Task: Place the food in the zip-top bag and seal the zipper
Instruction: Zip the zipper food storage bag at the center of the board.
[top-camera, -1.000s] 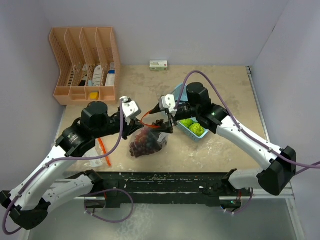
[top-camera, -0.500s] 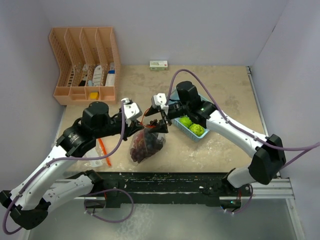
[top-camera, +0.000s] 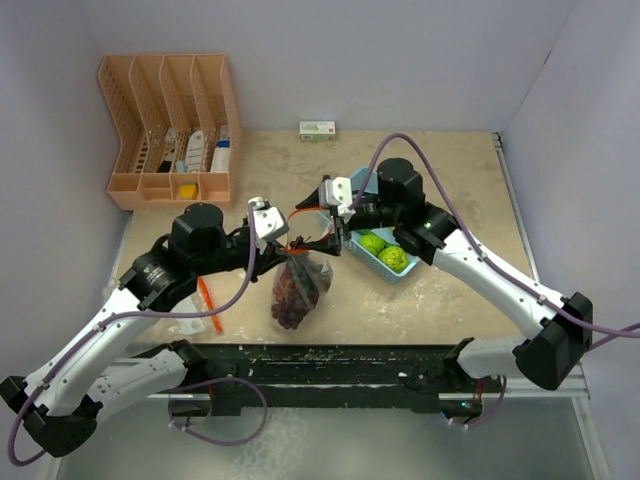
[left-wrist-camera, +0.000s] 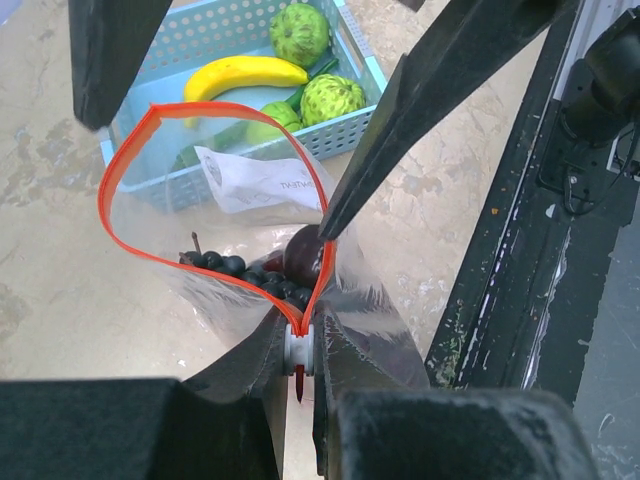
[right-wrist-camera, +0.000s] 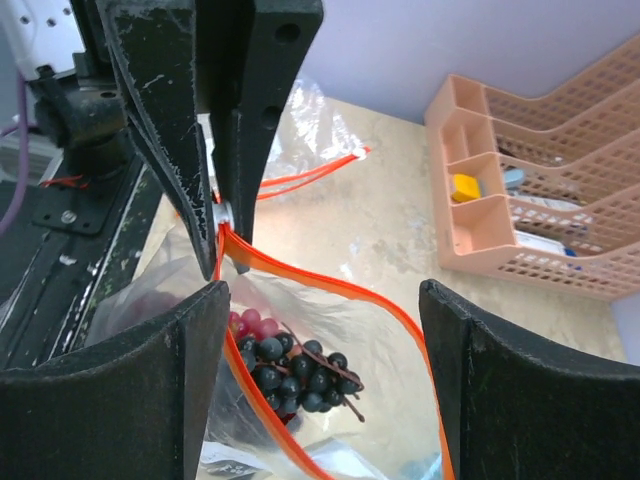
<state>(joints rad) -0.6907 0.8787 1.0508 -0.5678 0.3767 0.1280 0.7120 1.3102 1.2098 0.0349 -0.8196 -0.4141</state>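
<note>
- Since a second ago, the zip-top bag (top-camera: 298, 285) is hanging narrower and more upright above the table (top-camera: 450, 170), where before it was hanging wider and more tilted.
- The right arm is sitting back toward the light-blue basket (top-camera: 397, 277) after reaching further left half a second ago.
- I am watching the left tool (left-wrist-camera: 299, 352) pinching narrowly on the bag's orange zipper at its white slider end, holding the bag up by that corner.
- The right tool (right-wrist-camera: 320, 300) is standing wide, with its two fingers spread on either side of the bag's open mouth.
- From the left wrist view, one long right finger (left-wrist-camera: 440, 110) is touching the orange rim with its tip. I cannot tell whether it is pressing on the rim.
- The bag's mouth is gaping in a loop, unsealed.
- The dark red-purple grape bunch (right-wrist-camera: 295, 375) is lying inside the bag, at the bottom.
- The banana (left-wrist-camera: 245, 72) is lying in the basket, just beyond the bag.
- The bumpy lime-green fruits (top-camera: 383, 251) are sitting in the same basket, beside the banana.
- A second clear bag (top-camera: 196, 308) with an orange zipper is lying flat on the table under the left arm.
- A peach rack (top-camera: 170, 120) is standing at the far left corner, and a small box (top-camera: 317, 129) is resting against the back wall.
</note>
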